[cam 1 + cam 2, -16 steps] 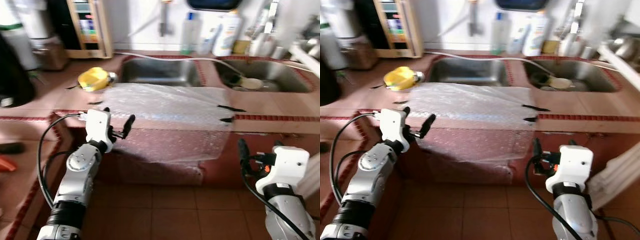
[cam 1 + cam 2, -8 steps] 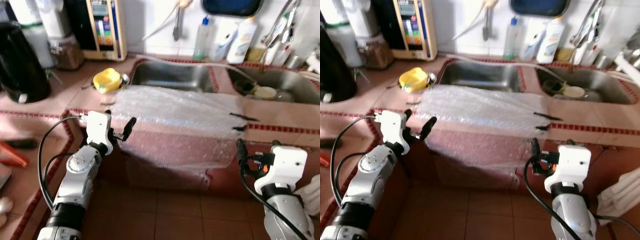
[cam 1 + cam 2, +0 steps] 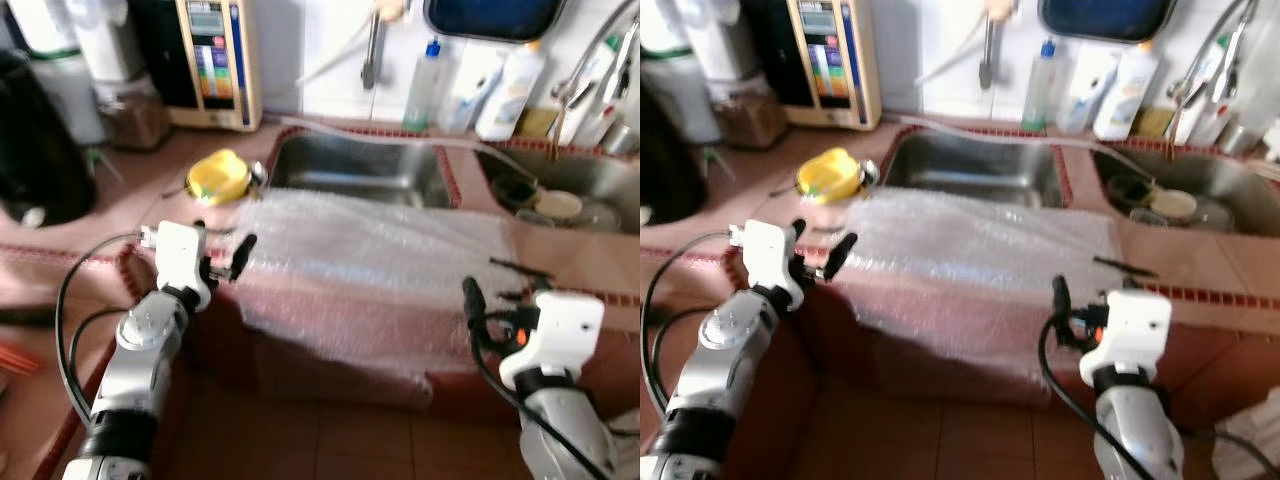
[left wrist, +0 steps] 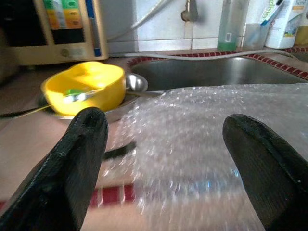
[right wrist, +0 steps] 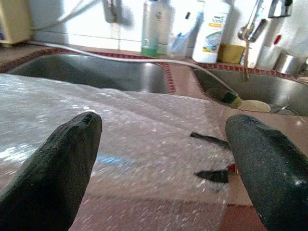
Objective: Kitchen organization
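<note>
Red tiled counter (image 3: 90, 185) runs across the scene, with a steel sink (image 3: 355, 170) let into it and a second sink (image 3: 1185, 185) to the right. Bubble wrap (image 3: 370, 255) lies flat over the counter's front edge, just before the first sink, and hangs down the cabinet face. Yellow bowl (image 3: 218, 178) sits on the counter left of the wrap, close to its corner. Bottles (image 3: 1125, 85) stand against the back wall. Left gripper (image 4: 163, 144) hovers at the wrap's left edge, fingers spread, empty. Right gripper (image 5: 166, 151) is low at the wrap's right end, fingers wide apart, nothing held.
</note>
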Controlling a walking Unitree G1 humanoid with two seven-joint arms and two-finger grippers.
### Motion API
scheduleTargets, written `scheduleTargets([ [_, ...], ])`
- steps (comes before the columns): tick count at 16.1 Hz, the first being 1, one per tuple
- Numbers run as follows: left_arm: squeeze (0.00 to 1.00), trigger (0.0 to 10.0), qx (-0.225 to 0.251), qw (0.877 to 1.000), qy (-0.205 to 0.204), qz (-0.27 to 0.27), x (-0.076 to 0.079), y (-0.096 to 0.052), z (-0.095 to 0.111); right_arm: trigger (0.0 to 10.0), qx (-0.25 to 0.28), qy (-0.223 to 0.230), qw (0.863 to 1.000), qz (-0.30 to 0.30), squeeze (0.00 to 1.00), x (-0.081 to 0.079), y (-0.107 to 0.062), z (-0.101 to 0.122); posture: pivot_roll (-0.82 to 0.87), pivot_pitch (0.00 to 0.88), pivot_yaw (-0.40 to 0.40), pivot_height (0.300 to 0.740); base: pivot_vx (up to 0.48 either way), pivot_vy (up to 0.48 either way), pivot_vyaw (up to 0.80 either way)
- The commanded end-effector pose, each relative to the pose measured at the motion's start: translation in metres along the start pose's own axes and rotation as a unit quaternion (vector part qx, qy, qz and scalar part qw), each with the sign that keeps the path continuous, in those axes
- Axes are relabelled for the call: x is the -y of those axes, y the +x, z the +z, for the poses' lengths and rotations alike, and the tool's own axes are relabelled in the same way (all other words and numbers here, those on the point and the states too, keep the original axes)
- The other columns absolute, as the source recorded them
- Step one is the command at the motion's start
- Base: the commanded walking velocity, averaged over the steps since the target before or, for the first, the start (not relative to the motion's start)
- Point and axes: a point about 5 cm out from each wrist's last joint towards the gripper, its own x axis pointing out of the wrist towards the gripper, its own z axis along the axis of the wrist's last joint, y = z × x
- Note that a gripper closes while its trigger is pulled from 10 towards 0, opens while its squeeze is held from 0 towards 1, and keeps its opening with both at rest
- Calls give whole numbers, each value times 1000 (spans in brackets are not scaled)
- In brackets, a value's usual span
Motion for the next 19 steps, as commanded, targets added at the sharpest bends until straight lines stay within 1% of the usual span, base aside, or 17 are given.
scheduleTargets([
  [1, 0, 10000, 5, 1000, -1, -20, 12, 6, 3, 10000, -1, -9, 1000, -13, 0, 7, -1, 0, 31, 16, -2, 740, 394, 0, 0],
  [4, 0, 10000, 1, 1000, 3, -11, 10, 5, 2, 10000, -1, -13, 1000, -9, 0, 7, 0, 0, 33, 14, -4, 740, 345, 0, 0],
  [7, 0, 10000, -4, 1000, 7, -1, 8, 3, -1, 10000, 0, -14, 1000, -8, 0, 7, 0, 0, 35, 12, -5, 740, 0, 0, 0],
  [8, 0, 10000, -1, 1000, 9, 4, 7, 3, 0, 10000, 5, -22, 1000, -3, 0, 6, 0, 1, 35, 11, -6, 740, 0, 0, 0],
  [10, 0, 10000, 19, 1000, 7, 24, 5, 2, 8, 10000, 18, -37, 999, 7, 0, 3, 1, 6, 35, 9, -5, 740, 0, 0, 0],
  [11, 0, 10000, 29, 999, 16, 30, 4, 0, 13, 10000, 29, -45, 999, 6, 0, 2, 0, 10, 38, 9, -3, 740, 0, 0, 0],
  [12, 0, 10000, 42, 998, 26, 35, 4, -4, 20, 10000, 38, -49, 998, 6, 0, 2, -1, 15, 40, 10, -3, 740, 0, 0, 0],
  [13, 0, 10000, 49, 997, 32, 46, 2, -12, 25, 10000, 50, -59, 997, 12, 0, 1, -4, 23, 46, 14, -3, 740, 0, 0, 0],
  [16, 0, 10000, 31, 997, 32, 57, -3, -31, 18, 10000, 51, -58, 997, 9, 0, 5, -11, 28, 61, 17, -9, 740, 0, 0, 0],
  [18, 0, 10000, 22, 997, 26, 62, -5, -34, 16, 10000, 46, -54, 997, 3, 0, 9, -15, 29, 64, 15, -16, 740, 0, 0, 0],
  [19, 0, 10000, 22, 998, 30, 58, -6, -36, 16, 10000, 45, -53, 998, -2, 0, 12, -17, 31, 62, 17, -18, 740, 0, 0, 0],
])
